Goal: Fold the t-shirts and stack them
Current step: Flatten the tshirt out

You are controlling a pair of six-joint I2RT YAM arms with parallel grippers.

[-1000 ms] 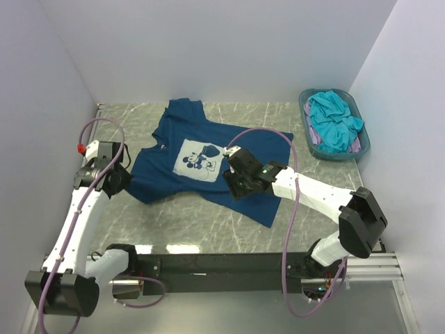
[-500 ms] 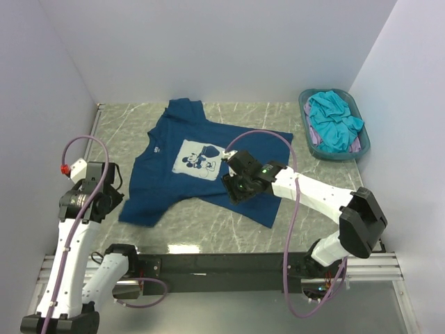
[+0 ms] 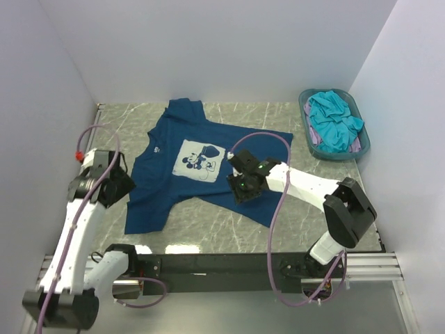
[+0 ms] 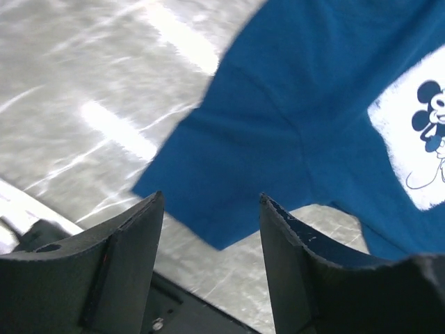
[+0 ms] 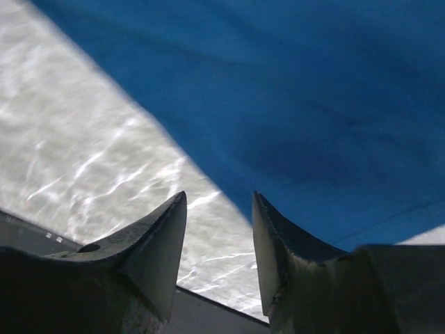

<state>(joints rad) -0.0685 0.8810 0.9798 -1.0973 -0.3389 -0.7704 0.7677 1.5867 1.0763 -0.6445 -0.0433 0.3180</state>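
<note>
Item: dark navy cloth t-shirt with white cartoon chest print (image 3: 167, 188), spread face-up mid-table and lightly wrinkled, its near side running aslant.
My left claw (image 4: 212, 202): jaws parted wide, empty, above the table beside the shirt's near sleeve.
My right claw (image 5: 219, 198): parted, empty, above the shirt's near edge.
Bare grey marbled tabletop (image 3: 208, 226) on the near side.
Teal plastic basket (image 3: 306, 104) at far right holds a turquoise tee (image 3: 334, 122).

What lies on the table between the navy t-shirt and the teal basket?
Only bare marble tabletop; the top external view shows the navy t-shirt and teal basket apart.
</note>
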